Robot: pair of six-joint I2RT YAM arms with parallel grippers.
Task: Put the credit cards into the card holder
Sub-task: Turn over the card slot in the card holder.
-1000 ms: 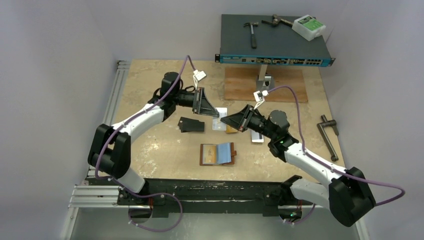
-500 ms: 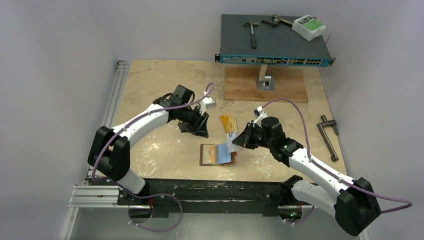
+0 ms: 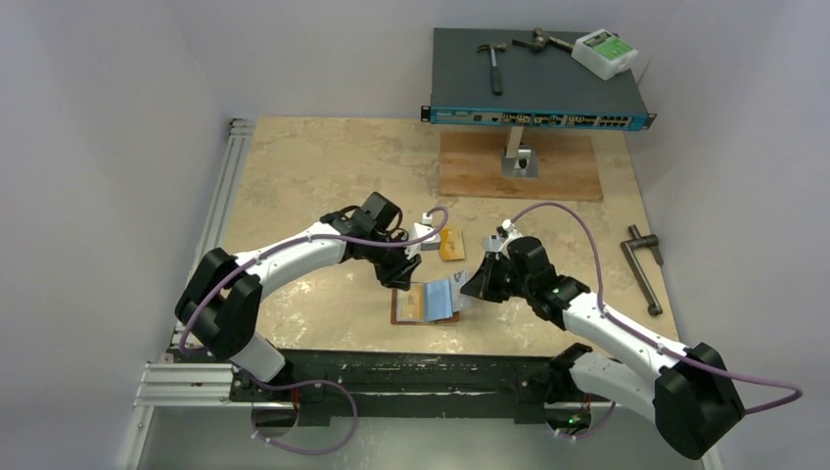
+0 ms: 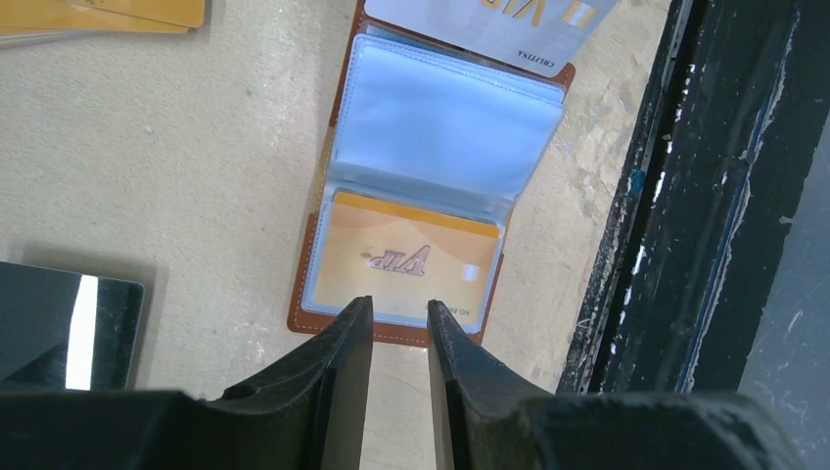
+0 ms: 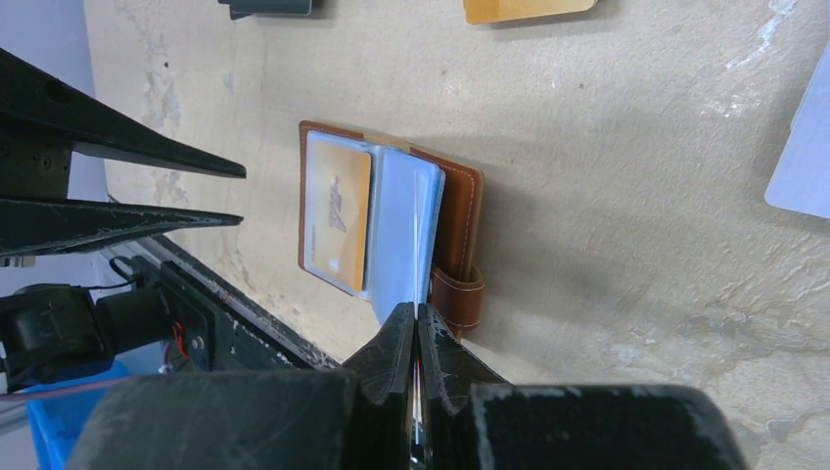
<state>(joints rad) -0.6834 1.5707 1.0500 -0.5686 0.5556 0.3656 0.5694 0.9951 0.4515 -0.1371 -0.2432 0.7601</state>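
The card holder (image 4: 445,122) lies open on the table (image 4: 166,147) near its front edge, one gold card (image 4: 406,259) sleeved inside. The left gripper (image 4: 399,308) hovers at its edge — jaws slightly apart, empty. The right gripper (image 5: 416,315) pinches a silvery card (image 4: 480,24) over the holder's tab end.

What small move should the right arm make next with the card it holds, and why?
Probably ease the silvery card, pinched in the shut right gripper, down toward the empty blue sleeve of the card holder. A gold card already fills the other sleeve, and the left gripper hovers open at the holder's edge.
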